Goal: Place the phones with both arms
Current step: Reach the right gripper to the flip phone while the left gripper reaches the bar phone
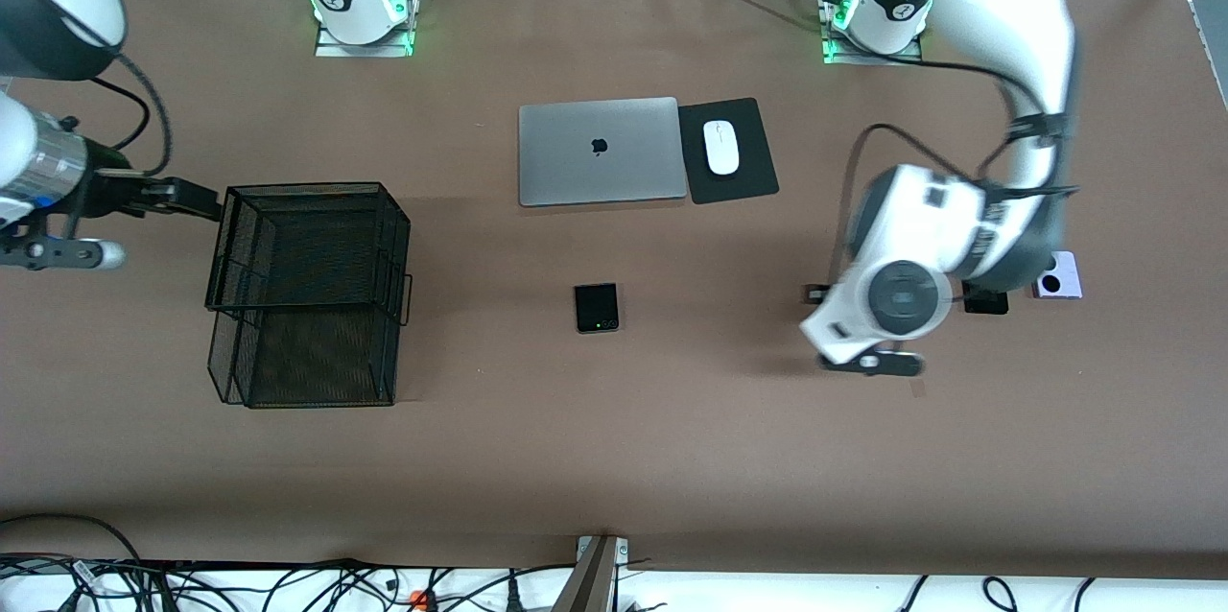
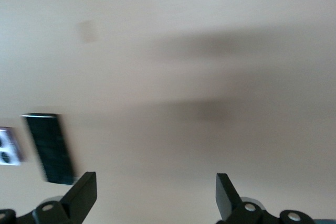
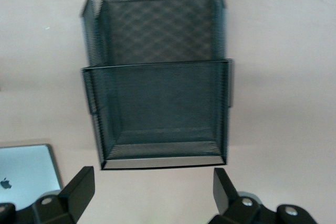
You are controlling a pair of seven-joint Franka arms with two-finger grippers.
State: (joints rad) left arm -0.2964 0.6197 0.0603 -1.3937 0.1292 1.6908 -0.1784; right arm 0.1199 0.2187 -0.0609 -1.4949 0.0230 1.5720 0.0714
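I have the left gripper (image 2: 152,195) spread open above bare table beside the long black slab phone (image 2: 50,148) and the lavender-white squarish phone (image 1: 1060,276), ready to grab one. The right gripper (image 3: 149,192) waits open by the black wire-mesh basket (image 1: 307,291); the small dark grey flip phone (image 1: 596,307) lies mid-table.

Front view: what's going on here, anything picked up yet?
Nothing is held yet. The left pincer hangs open over bare table beside the long black phone and the lavender-white phone, at the left arm's end of the table. The right pincer is open over the table beside the black mesh basket, which looks empty. The dark grey flip phone lies untouched mid-table, nearer the front camera than the closed silver laptop.
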